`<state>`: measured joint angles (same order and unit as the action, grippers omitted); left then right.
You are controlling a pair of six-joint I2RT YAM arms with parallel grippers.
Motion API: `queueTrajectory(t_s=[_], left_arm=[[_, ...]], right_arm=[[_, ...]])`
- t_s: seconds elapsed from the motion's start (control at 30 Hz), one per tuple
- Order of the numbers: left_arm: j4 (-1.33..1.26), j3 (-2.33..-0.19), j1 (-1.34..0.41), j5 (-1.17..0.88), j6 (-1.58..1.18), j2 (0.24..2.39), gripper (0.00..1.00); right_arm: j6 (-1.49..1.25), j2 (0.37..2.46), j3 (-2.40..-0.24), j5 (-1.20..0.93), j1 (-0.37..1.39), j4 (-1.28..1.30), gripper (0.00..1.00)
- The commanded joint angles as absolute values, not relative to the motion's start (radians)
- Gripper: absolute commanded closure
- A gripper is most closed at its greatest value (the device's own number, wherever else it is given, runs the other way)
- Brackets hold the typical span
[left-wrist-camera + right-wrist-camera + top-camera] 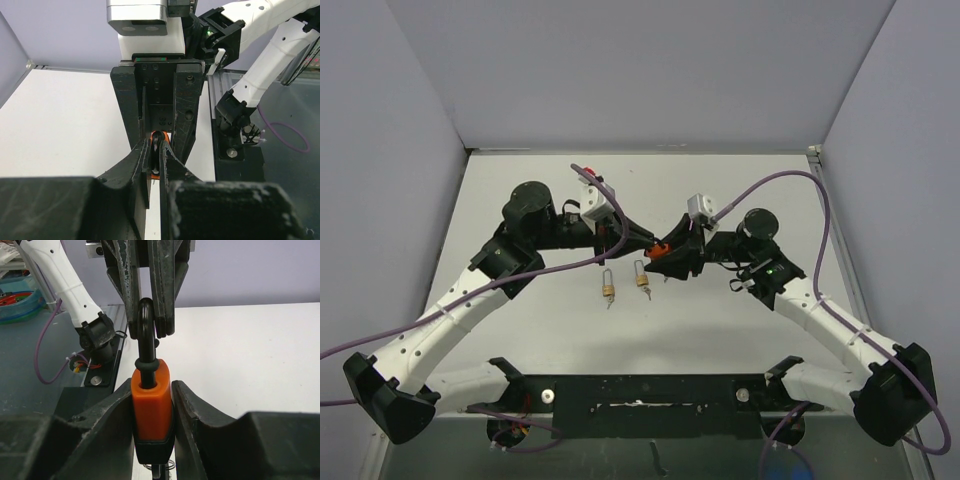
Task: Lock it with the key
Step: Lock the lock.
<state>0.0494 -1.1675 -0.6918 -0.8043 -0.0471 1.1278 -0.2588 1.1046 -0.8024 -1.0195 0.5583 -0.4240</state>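
An orange padlock [151, 405] with a black base and black shackle [145, 335] is held in the air between both arms, above mid-table [658, 250]. My right gripper [152, 390] is shut on the lock's orange body. My left gripper [158, 150] is shut on the shackle's loop, and its fingers [165, 300] show at the top of the right wrist view. A key ring and a bit of key [161, 469] show under the lock's base. In the top view the left gripper [640, 240] and the right gripper [668, 254] meet tip to tip.
Two small brass padlocks [608, 290] [642, 279] with keys in them lie on the white table just in front of the grippers. Purple cables [790, 178] arc over both arms. Grey walls enclose the table on three sides.
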Motion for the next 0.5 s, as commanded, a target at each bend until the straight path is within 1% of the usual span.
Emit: queueTrajectory(t_s=[0.0,0.17,0.3,0.47], left_arm=[[0.097,-1.137,-0.721,-0.879,-0.082,1.106,1.0],[0.147,-1.126,-0.751,-0.833,-0.067,1.076,1.0],[0.171,-1.116,-0.762,-0.77,-0.063,1.065,1.0],[0.174,-1.117,-0.762,-0.8,-0.08,1.086,1.0]], right_arm=[[-0.18,1.07,-0.933,-0.912,0.564,-0.429,1.0],[-0.143,1.084,-1.026,-0.905,0.562,-0.307,1.0],[-0.166,1.092,-1.047,-0.91,0.565,-0.295,1.0],[-0.191,1.086,-1.048,-0.903,0.57,-0.296,1.0]])
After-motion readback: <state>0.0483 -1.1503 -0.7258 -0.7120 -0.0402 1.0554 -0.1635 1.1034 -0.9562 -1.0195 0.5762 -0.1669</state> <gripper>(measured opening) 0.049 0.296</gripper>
